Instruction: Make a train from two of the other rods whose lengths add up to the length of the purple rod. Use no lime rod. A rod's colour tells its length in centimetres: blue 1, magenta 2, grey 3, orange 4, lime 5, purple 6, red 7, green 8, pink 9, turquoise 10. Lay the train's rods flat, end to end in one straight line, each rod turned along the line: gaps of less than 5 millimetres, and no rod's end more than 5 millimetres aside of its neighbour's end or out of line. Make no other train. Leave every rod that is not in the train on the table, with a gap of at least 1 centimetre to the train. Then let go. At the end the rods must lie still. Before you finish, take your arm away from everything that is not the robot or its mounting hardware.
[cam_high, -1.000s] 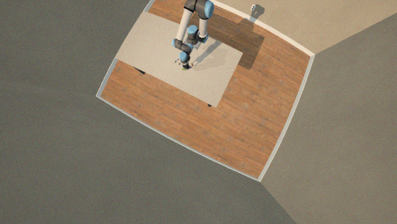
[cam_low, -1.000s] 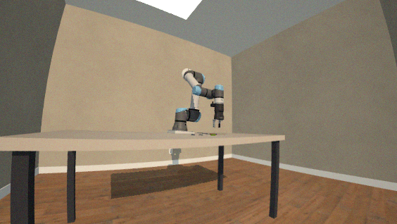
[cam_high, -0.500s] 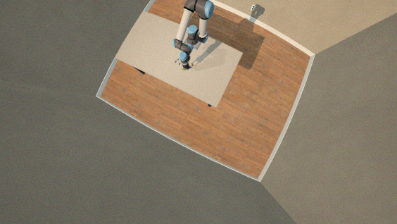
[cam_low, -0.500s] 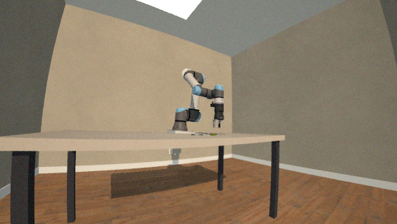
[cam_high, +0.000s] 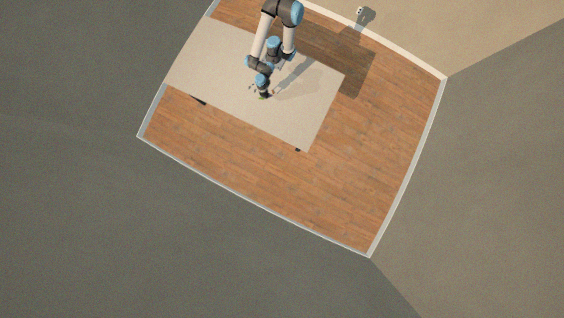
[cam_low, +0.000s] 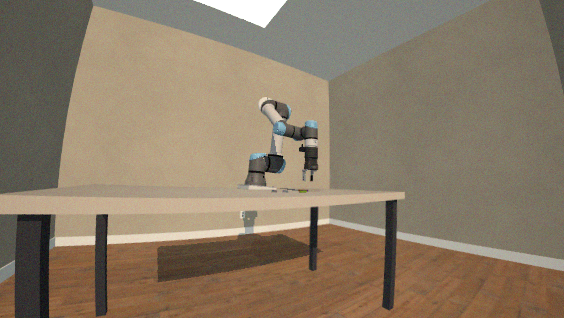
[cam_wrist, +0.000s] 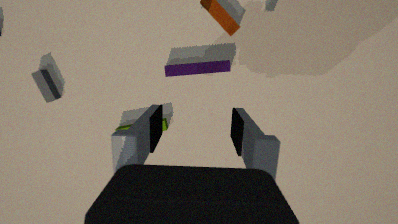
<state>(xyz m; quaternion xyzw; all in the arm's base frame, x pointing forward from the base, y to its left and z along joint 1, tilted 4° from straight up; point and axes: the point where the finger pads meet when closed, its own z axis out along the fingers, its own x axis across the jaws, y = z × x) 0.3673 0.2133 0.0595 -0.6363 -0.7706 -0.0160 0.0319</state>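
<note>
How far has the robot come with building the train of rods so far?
Nothing looks done: in the wrist view the purple rod, orange rod and grey rod lie apart, none end to end. The end effector is open and empty above the table, a lime rod behind one finger. Picking and aligning two rods remain.

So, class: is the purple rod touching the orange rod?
Apart. In the wrist view, bare table shows between the purple rod and the orange rod.

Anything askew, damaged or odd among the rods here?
Nothing stands out. The purple rod, orange rod, grey rod and lime rod lie flat, scattered at different angles. The open hand holds nothing.
</note>
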